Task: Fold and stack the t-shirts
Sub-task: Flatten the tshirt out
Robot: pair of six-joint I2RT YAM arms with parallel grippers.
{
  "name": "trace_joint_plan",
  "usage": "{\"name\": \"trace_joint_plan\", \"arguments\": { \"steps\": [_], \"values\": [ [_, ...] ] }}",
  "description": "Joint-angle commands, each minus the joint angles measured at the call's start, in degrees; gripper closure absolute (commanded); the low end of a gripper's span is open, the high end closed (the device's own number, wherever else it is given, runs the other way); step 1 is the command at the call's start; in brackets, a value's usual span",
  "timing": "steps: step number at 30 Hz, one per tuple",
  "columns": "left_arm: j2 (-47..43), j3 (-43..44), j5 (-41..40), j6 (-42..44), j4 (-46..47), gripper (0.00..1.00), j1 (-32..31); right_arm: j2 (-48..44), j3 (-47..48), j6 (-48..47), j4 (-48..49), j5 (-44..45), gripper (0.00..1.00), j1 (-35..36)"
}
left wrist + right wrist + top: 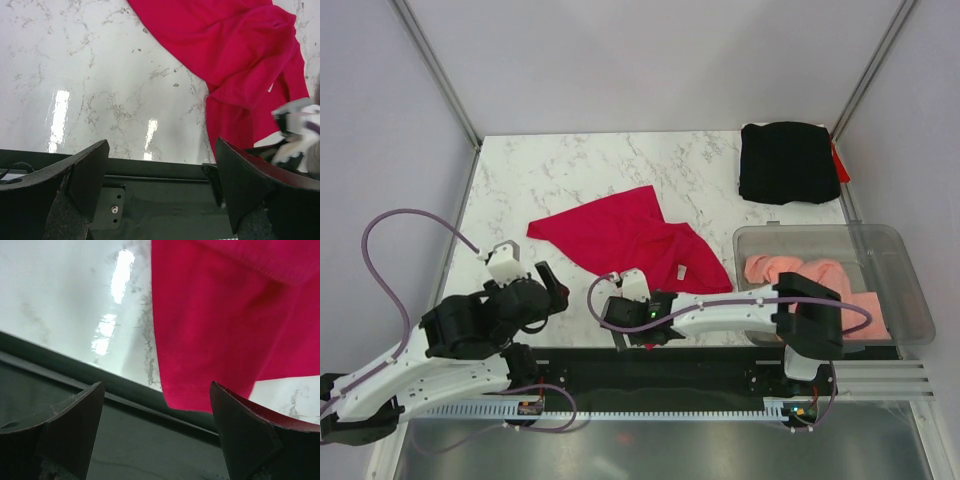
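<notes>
The right tool [157,407] is held wide apart, gripping nothing, at the near hem of the crimson t-shirt [620,238], which is spread crumpled mid-way across the desk [570,170], while the left tool [162,167], equally parted and empty, is kept over bare marble along the near edge.

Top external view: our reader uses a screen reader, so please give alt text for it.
A crimson t-shirt lies crumpled on the marble table, with the left gripper and right gripper open near its front edge. A folded black t-shirt sits in the far right corner; a salmon-pink t-shirt lies bunched in a clear plastic bin at right.
</notes>
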Motion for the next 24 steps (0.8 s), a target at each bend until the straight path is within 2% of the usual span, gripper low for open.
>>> {"name": "trace_joint_plan", "arguments": {
  "steps": [1,6,9,10,13,15,16,18,22,24],
  "values": [
    [-0.67,0.14,-0.18,1.25,2.8,0.06,0.01,5.82,3.5,3.8,-2.3,3.38,0.07,1.27],
    [-6.37,-1.44,0.35,0.38,2.72,0.06,0.1,10.05,3.24,4.95,-2.57,3.55,0.09,2.85],
    [-7.7,-2.32,-0.09,-0.06,2.8,0.06,0.1,11.11,2.28,5.04,-1.35,3.21,0.18,3.03],
    [-7.61,-2.33,-0.18,0.11,2.8,0.06,0.01,11.29,1.92,5.04,-0.91,2.94,0.31,2.95],
    [-5.69,-2.15,-0.62,0.46,2.89,0.06,0.1,11.38,0.17,5.3,0.42,2.41,0.62,2.95],
    [-4.46,-2.15,-0.79,0.73,3.15,0.06,0.1,11.38,-0.71,5.39,0.24,2.58,0.74,2.95],
    [-3.75,-2.15,-0.97,0.81,3.33,0.06,0.1,11.38,-0.8,5.31,-0.11,2.85,0.86,2.95],
    [-2.43,-2.41,-0.88,1.69,4.82,0.06,0.1,11.03,-0.54,5.3,-2.47,3.46,0.99,2.95],
    [-0.5,-1.8,-2.02,2.92,6.23,0.05,0.19,6.56,-0.46,5.92,-6.25,5.83,1.0,2.86],
    [2.05,0.3,-2.73,5.47,7.63,0.05,0.62,-0.29,0.77,6.62,-10.9,9.95,1.0,2.24]
  ]
}}
